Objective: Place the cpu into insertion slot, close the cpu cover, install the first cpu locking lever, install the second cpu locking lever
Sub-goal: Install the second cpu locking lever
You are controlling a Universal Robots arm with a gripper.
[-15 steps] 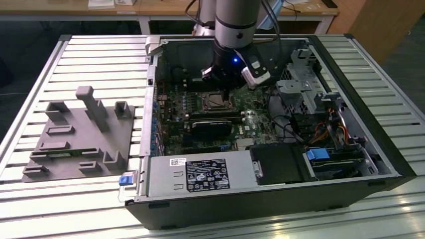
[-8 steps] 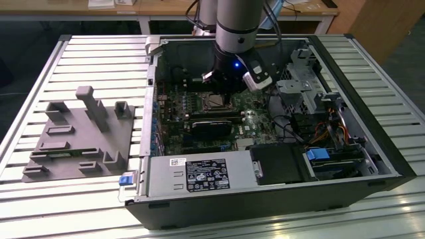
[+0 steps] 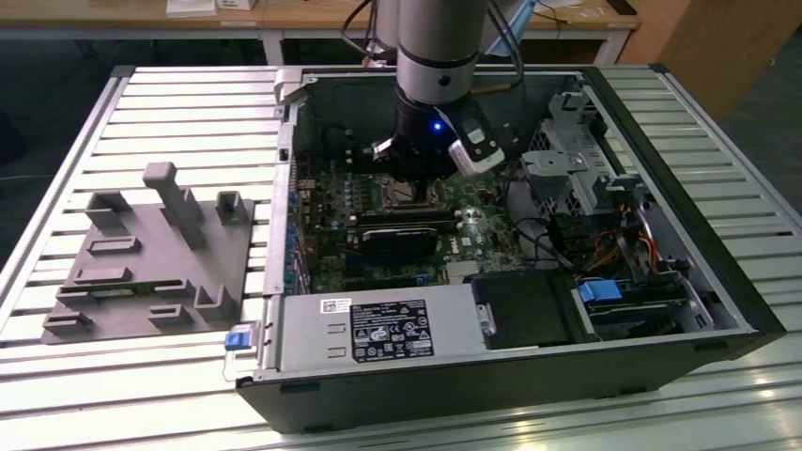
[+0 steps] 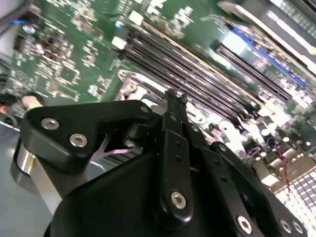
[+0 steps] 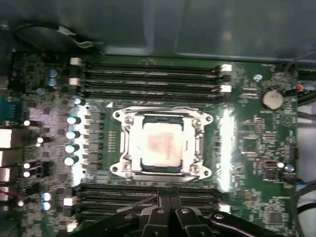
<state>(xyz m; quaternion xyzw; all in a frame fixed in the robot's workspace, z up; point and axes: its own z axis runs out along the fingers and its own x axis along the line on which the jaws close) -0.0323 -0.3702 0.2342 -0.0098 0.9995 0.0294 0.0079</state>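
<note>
Inside the open computer case we've got the gripper hanging low over the motherboard, right by the insertion slot. In the first wrist view the cpu sits flat in that slot, pale top showing through the window of the cpu cover, which lies down around it (looks closed to us). The fingertips are pressed together with nothing between them, over the memory slots just beside the socket. A grey fixture block sits outside the case on the slatted table.
</note>
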